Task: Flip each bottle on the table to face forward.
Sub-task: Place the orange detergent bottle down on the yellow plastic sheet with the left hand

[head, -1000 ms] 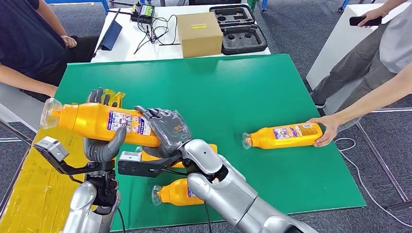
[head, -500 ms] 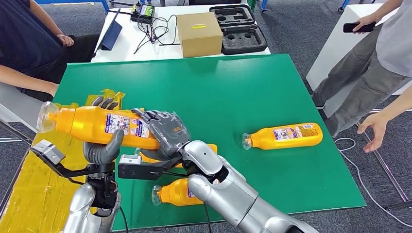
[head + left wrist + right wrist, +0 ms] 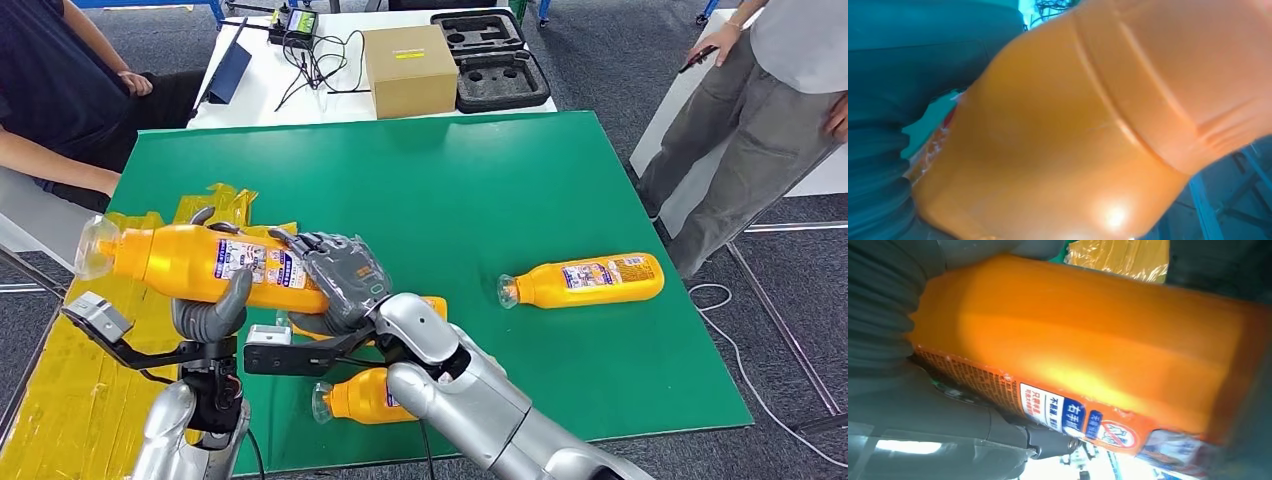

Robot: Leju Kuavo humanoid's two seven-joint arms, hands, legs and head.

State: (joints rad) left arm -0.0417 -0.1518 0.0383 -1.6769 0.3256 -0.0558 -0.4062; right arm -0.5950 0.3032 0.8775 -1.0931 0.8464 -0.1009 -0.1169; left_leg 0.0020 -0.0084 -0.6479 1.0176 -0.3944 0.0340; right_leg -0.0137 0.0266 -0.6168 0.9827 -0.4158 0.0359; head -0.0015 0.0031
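bench [image 3: 470,170]: green mat carrying the bottles; yellow crinkled sheet [image 3: 60,390] lying along its left edge
cardboard box [image 3: 410,68]: sitting closed on the white table behind, contents hidden
foam case [image 3: 492,60]: lying open beside the box, moulded pockets looking empty
held bottle [image 3: 200,262]: orange, being held lying sideways above the bench's left side, clear cap end pointing left, label facing up
left robot hand [image 3: 208,305]: cupping the held bottle from underneath, thumb wrapping up the near side
right robot hand [image 3: 335,275]: fingers opening off the base end of the held bottle
far bottle [image 3: 582,280]: lying on its side at the bench's right, cap pointing left, nobody touching it
near bottle [image 3: 365,398]: lying by the near edge, partly hidden behind the right arm
step: judging mid-handover on the first bottle, right hand releasing it to the left in the air
next: probably needing the held bottle rotated to face forward, then set down on bare mat away from the near bottle
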